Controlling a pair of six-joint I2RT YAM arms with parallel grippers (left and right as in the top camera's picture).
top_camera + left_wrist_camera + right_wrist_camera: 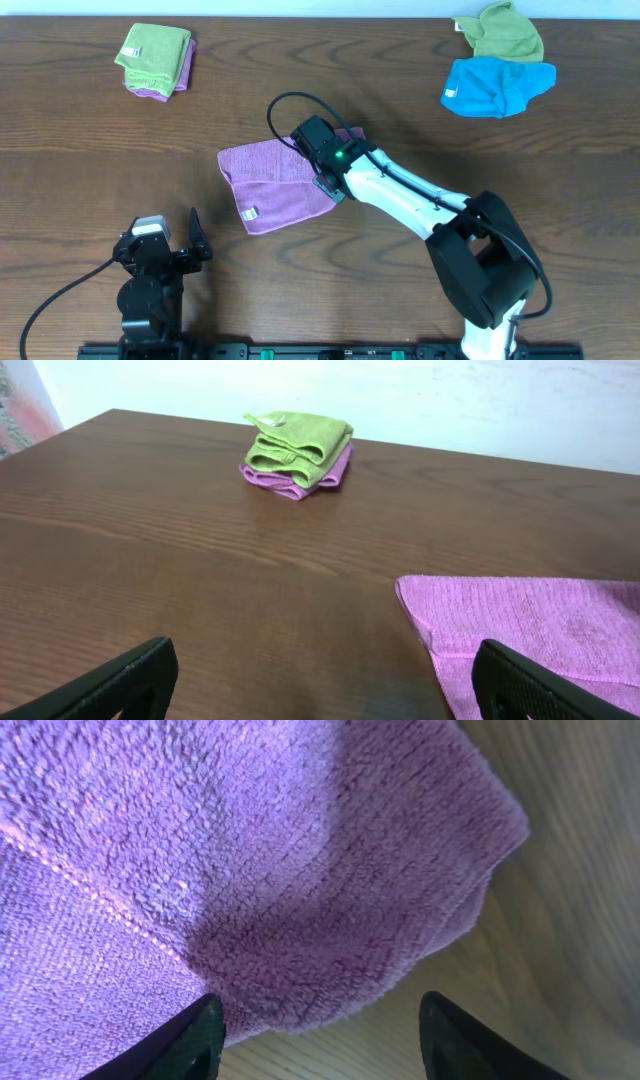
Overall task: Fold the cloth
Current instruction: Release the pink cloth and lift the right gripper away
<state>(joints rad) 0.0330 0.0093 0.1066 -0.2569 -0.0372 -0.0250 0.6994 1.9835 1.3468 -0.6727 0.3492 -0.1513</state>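
Note:
The purple cloth (270,185) lies folded over on the brown table, its small white tag (249,214) at the near left corner. My right gripper (312,148) is open and hovers low over the cloth's right edge, about midway along; in the right wrist view the cloth's rounded corner (330,900) lies just ahead of the spread fingers (320,1040). My left gripper (195,232) is open and empty near the table's front left. In the left wrist view the cloth's edge (520,620) lies ahead to the right of the left fingers (320,685).
A folded green cloth on a purple one (155,60) sits at the far left, also in the left wrist view (297,450). A green cloth (505,32) and a bright blue cloth (495,88) lie at the far right.

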